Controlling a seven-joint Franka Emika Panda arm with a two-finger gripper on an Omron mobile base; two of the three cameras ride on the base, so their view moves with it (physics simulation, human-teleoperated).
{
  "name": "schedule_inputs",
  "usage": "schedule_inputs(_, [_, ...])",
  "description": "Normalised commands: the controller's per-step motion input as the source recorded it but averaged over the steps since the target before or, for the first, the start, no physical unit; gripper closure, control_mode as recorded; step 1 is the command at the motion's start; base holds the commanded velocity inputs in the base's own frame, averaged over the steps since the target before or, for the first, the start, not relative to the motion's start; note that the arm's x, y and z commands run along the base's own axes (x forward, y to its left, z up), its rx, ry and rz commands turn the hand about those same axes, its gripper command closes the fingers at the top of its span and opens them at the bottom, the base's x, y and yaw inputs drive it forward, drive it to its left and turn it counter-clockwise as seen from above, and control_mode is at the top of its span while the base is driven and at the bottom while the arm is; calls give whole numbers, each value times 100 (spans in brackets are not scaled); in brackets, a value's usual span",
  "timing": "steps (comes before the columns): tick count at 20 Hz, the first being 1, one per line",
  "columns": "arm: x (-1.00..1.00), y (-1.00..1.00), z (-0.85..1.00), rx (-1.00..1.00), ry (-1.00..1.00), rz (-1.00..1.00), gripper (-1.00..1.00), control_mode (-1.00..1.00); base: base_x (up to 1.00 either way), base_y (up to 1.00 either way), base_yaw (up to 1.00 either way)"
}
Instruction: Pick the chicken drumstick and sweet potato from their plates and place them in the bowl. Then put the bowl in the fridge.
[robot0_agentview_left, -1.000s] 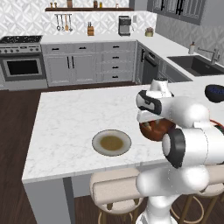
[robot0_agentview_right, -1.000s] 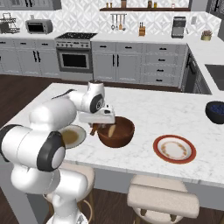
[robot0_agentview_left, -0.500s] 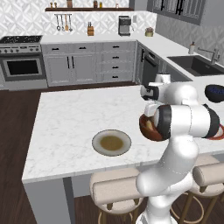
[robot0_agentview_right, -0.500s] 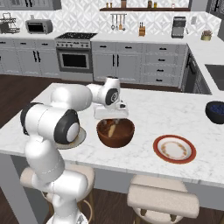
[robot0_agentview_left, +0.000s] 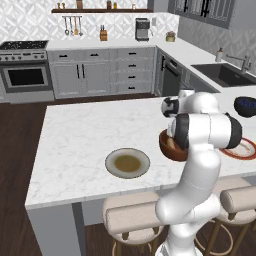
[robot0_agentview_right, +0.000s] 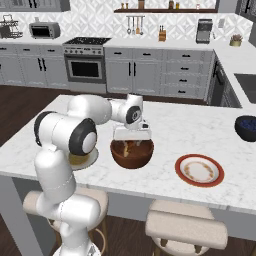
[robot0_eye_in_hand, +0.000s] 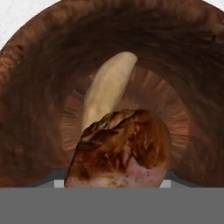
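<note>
Gripper (robot0_agentview_right: 131, 134) now hangs right over the wooden bowl (robot0_agentview_right: 132, 157). A second ago it was already over the bowl's left edge, so the arm has just shifted the load a little toward the centre. Transfer move looks basically done.

Island counter (robot0_agentview_right: 200, 125): bowl mid-counter, grey-beige plate to the robot's left of it, orange-rimmed plate (robot0_agentview_right: 179, 170) to its right. Both plates are bare.

Jaws roughly half open, clamped on the chicken drumstick (robot0_eye_in_hand: 122, 148). It sits at the bottom of the hand view, thick end toward the camera, hiding the fingertips. Can't see the pad contact directly, but it hangs above the bowl floor, so I read it as held.

Sweet potato (robot0_eye_in_hand: 107, 89) already lies on the bowl's floor, below and beyond the drumstick.

My read: release comes next, then the bowl goes to the fridge.
</note>
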Motion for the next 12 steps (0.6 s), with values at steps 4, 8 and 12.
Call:
schedule_inputs(4, [16, -14, -43, 0, 0, 0, -100, -100, 0, 0, 0])
schedule_inputs(8, [36, -16, -19, 0, 0, 0, -100, -100, 0, 0, 0])
schedule_inputs(12, [16, -6, 0, 0, 0, 0, -100, -100, 0, 0, 0])
